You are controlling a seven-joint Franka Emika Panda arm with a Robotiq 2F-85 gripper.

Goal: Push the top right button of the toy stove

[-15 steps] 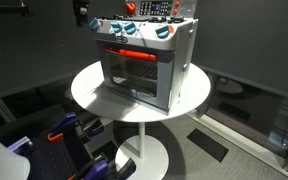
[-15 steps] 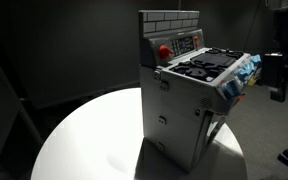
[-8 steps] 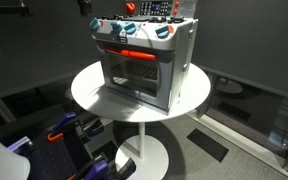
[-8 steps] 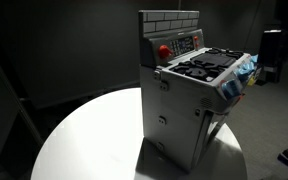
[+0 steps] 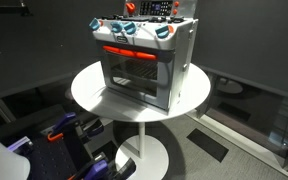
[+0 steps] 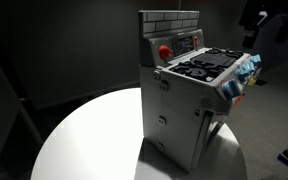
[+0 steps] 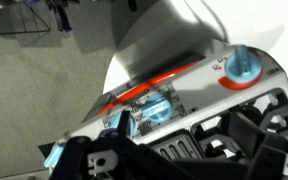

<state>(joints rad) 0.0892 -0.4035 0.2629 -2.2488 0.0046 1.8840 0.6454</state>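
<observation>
The toy stove (image 5: 144, 65) is a silver-grey box with a glass door, a glowing red strip and teal knobs. It stands on a round white table (image 5: 89, 90) and shows in both exterior views (image 6: 189, 105). Its brick-pattern back panel (image 6: 172, 38) carries a round red button (image 6: 165, 51) and small keys. My gripper (image 6: 256, 22) hangs in the air above and in front of the stove's knob side, touching nothing. In the wrist view my dark fingers (image 7: 179, 150) look spread over the burner grates, with a teal knob (image 7: 242, 68) and the red strip (image 7: 149, 85) beyond. The gripper is out of frame in an exterior view.
The table has a single pedestal foot (image 5: 144, 150) on grey carpet. Blue and black equipment (image 5: 69, 135) sits on the floor near the table. Dark curtains surround the scene. Bare table top (image 6: 84, 140) lies behind and beside the stove.
My gripper rose from beside the stove's knob front to above it, leaving the top edge of one exterior view. The stove has not moved.
</observation>
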